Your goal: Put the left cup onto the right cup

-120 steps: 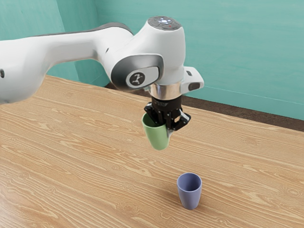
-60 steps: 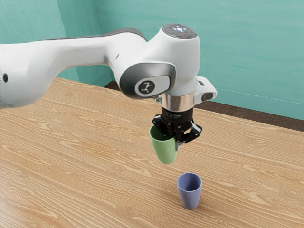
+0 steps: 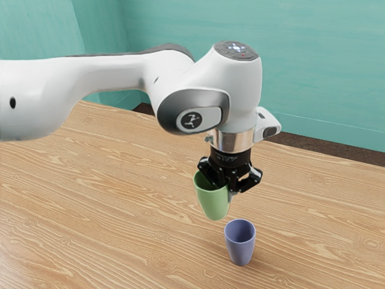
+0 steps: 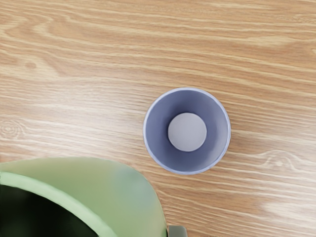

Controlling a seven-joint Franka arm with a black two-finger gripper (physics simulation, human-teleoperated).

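Nearest the camera in the exterior view, a blue cup (image 3: 240, 241) stands upright on the wooden counter (image 3: 90, 198), mouth open to the top and nothing touching it. Just above it and a little toward the exterior view's left hangs a green cup (image 3: 213, 201), clear of the counter and clear of the blue cup, with a small gap between its base and the blue rim. The green cup is tilted slightly, with its mouth leaning toward the exterior view's left and its narrower base pointing down toward the blue cup. The black jaws are clenched on the green cup's wall at the rim, on the side toward the exterior view's right. From the wrist view, the green cup (image 4: 98, 192) shows as a broad rim and wall close under the hand. The blue cup (image 4: 187, 130) sits beside it on the wood grain, seen straight down its mouth to a pale round bottom, and the two outlines do not overlap. Behind the cups the white arm (image 3: 120, 84) comes in from the exterior view's left and bends down at the wrist. Farthest back is a teal wall (image 3: 313, 54), with a dark strip (image 3: 325, 144) along its foot.
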